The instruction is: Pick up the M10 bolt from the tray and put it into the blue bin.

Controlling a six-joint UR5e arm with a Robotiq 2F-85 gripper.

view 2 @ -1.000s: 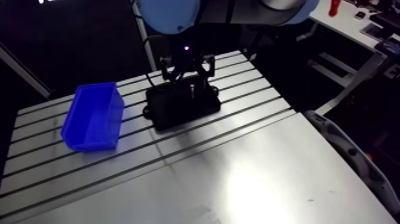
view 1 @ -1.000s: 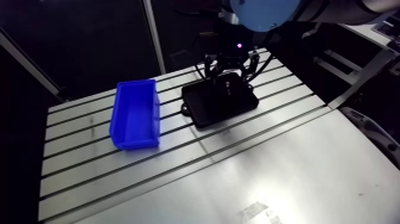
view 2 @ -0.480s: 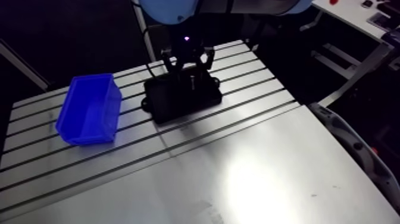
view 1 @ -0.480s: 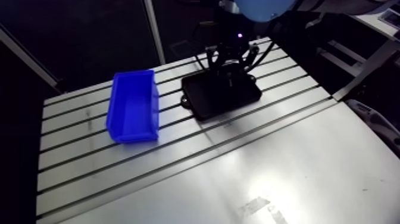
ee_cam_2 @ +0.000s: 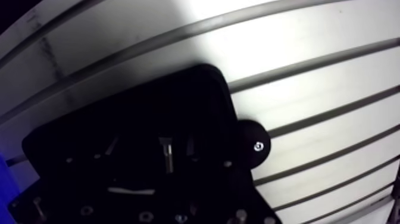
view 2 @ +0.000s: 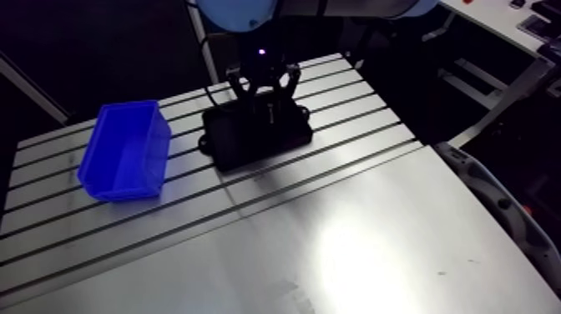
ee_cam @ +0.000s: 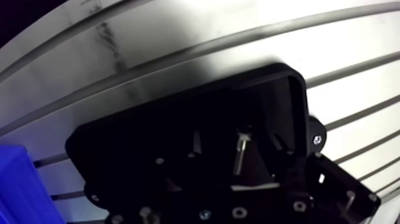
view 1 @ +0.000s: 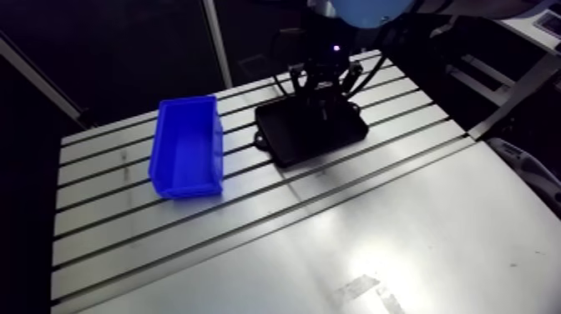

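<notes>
The black tray (view 1: 310, 134) lies on the slotted table, with the blue bin (view 1: 188, 157) standing open a short way to its left. My gripper (view 1: 322, 90) hangs low over the tray's far part. In the wrist view a silver M10 bolt (ee_cam: 240, 152) stands upright in the tray. The gripper (ee_cam: 236, 143) is open, its dark fingertips (ee_cam: 196, 142) standing on either side of the bolt with a gap to each. A corner of the bin (ee_cam: 12, 179) shows beside the tray.
The tray has a mounting ear with a screw (ee_cam: 317, 139) on one side. The slotted table (view 1: 250, 217) gives way to a smooth plate (view 1: 401, 242) nearer the camera. The table's far edge runs just behind the tray.
The arm view has shifted with the arm. The gripper has stayed at about the same height over the tray's far part. Bin, tray and bolt are where they were.
</notes>
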